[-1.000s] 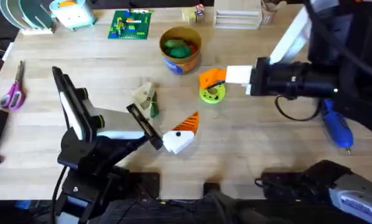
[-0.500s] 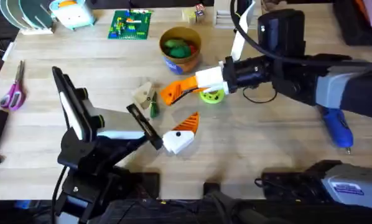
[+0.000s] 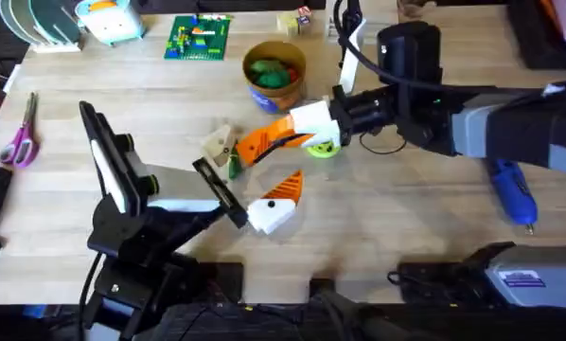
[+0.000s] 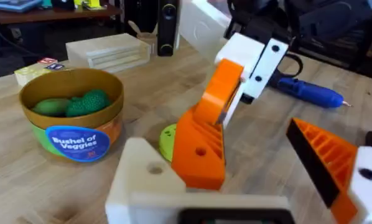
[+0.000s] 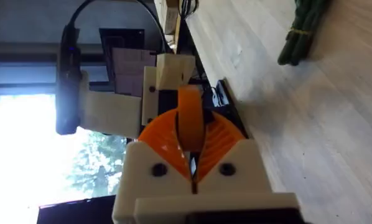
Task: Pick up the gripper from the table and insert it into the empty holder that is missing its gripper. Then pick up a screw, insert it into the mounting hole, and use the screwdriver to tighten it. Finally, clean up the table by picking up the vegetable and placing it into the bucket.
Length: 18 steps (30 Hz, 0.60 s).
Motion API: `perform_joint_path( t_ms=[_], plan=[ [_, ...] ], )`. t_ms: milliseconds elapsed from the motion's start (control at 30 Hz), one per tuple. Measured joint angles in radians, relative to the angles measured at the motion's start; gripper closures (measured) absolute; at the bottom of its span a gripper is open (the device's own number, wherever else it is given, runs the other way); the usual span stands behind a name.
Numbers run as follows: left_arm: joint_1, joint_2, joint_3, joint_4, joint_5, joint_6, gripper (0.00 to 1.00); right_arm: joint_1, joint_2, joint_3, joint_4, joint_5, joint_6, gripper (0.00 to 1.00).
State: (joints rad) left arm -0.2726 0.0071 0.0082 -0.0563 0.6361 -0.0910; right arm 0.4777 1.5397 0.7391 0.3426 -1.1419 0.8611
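Light wood-plank tabletop carries every item. Right gripper, white with orange ribbed pads, is clenched with an orange gripper finger between the pads, tips just beside the slim dark-green toy vegetable near table centre. Left gripper is released, at 5 o'clock from the vegetable. Round tan-yellow bucket with blue label stands at 12 o'clock; blue pen-shaped screwdriver lies at 3 o'clock. A bright window appears in the right wrist view.
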Motion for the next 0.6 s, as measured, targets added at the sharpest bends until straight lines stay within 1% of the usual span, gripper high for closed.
perform_joint_path(
  t_ms=[233,433,600],
  plan=[
    [0.000,0.000,0.000,0.000,0.000,0.000,0.008,0.027,0.031,0.000,0.143,-0.011,0.059,0.992],
    [0.000,0.000,0.000,0.000,0.000,0.000,0.009,0.027,0.034,0.000,0.160,-0.009,0.094,0.992],
    [0.000,0.000,0.000,0.000,-0.008,0.000,0.008,0.030,0.082,0.000,0.265,-0.008,0.143,0.992]
  ],
)
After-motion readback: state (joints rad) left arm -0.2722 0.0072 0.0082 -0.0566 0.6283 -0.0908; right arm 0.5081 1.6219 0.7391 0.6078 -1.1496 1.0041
